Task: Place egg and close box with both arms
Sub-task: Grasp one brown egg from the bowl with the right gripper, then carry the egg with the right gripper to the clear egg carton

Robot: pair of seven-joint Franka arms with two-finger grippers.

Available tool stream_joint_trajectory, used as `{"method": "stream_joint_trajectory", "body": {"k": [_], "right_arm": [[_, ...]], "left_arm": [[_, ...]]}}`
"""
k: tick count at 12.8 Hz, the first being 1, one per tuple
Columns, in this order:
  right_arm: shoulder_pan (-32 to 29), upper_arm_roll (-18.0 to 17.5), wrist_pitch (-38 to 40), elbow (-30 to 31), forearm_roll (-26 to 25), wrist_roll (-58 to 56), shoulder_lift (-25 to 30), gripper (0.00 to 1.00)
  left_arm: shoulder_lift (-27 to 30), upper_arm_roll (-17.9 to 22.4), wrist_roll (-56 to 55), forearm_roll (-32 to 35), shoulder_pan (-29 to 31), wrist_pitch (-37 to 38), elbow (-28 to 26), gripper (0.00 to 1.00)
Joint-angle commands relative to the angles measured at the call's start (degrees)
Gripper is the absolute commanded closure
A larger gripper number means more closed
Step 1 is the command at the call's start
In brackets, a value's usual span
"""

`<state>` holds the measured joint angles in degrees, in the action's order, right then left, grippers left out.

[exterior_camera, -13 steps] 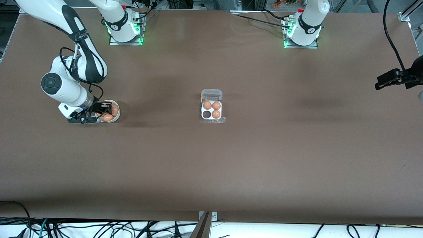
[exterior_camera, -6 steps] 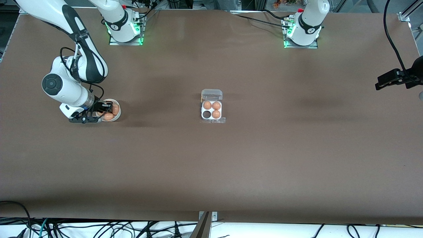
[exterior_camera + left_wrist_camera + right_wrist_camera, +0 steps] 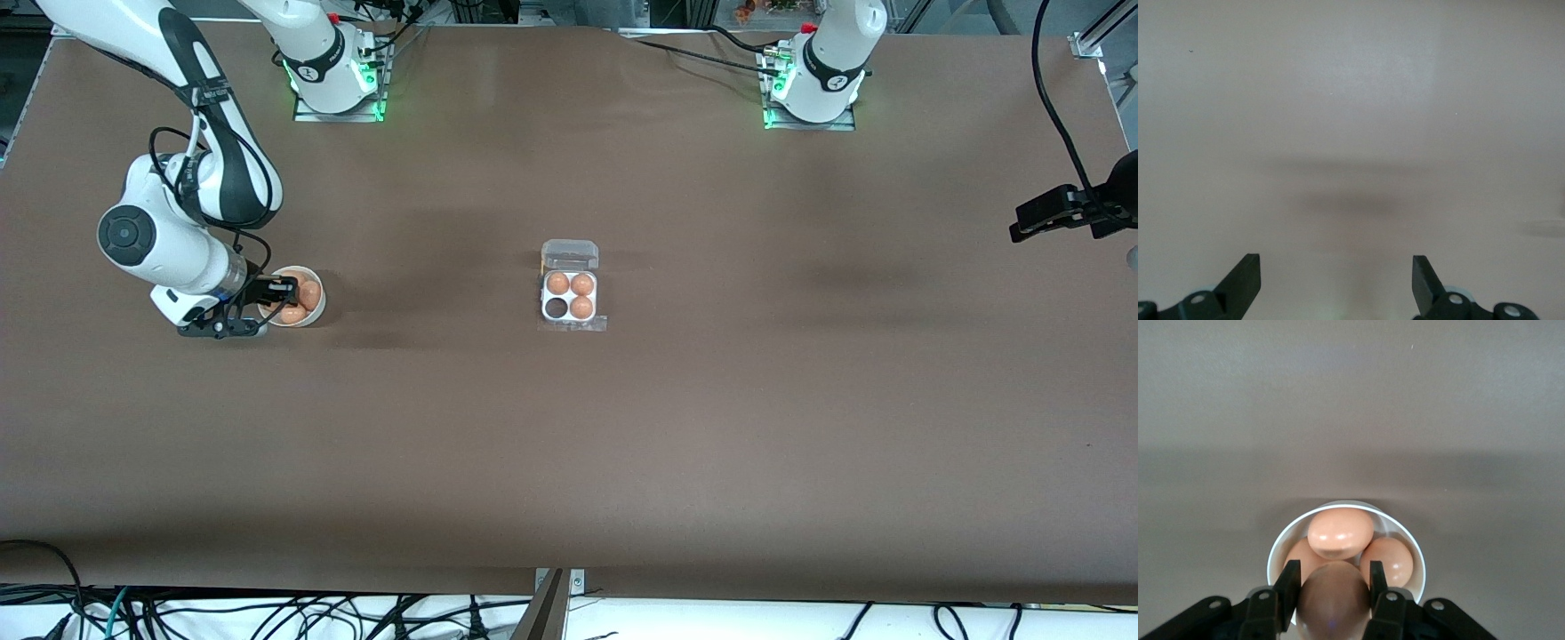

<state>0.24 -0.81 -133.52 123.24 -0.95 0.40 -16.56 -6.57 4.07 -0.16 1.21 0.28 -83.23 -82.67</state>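
Right gripper (image 3: 1331, 600) over the white bowl (image 3: 313, 311), fingers (image 3: 1288, 585) clamped on one brown egg (image 3: 1331, 603), its long axis running out along them.

Egg carton (image 3: 569, 297) sits mid-surface, well off from those fingers toward the left arm's end; lid open, one empty cell (image 3: 556, 308).

Left gripper (image 3: 1336, 283) waits over bare surface (image 3: 1351, 100), fingers apart. Right arm is nearer the bowl.

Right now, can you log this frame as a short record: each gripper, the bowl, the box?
right gripper: shut on an egg, just over the bowl
left gripper: open, empty, over bare table at its own arm's end, waiting
bowl: three more eggs inside, toward the right arm's end
box: mid-table, lid open, three eggs in, one cell empty
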Motion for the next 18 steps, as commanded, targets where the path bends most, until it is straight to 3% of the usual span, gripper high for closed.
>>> {"method": "stream_joint_trajectory", "body": {"k": [1,7,10,18], "right_arm": [[0.4,-0.2,2.9,-2.8,0.2,-0.8,-0.4,0.68],[3.8,-0.9,13.5,-14.2,0.4,2.4,-4.8,0.68],[9.8,-0.9,17.0,-19.8,0.6,12.1,-7.3,0.68],[25.9,-0.9,19.4,-32.8,10.1,41.6,-16.9,0.68]], "left_arm": [[-0.1,-0.1,1.3,1.2,0.3,0.4,1.1,0.00],[-0.1,-0.1,1.3,1.1,0.3,0.4,1.2,0.00],[-0.1,-0.2,1.3,1.1,0.3,0.4,1.2,0.00],[-0.1,-0.1,1.3,1.0,0.3,0.4,1.2,0.00]]}}
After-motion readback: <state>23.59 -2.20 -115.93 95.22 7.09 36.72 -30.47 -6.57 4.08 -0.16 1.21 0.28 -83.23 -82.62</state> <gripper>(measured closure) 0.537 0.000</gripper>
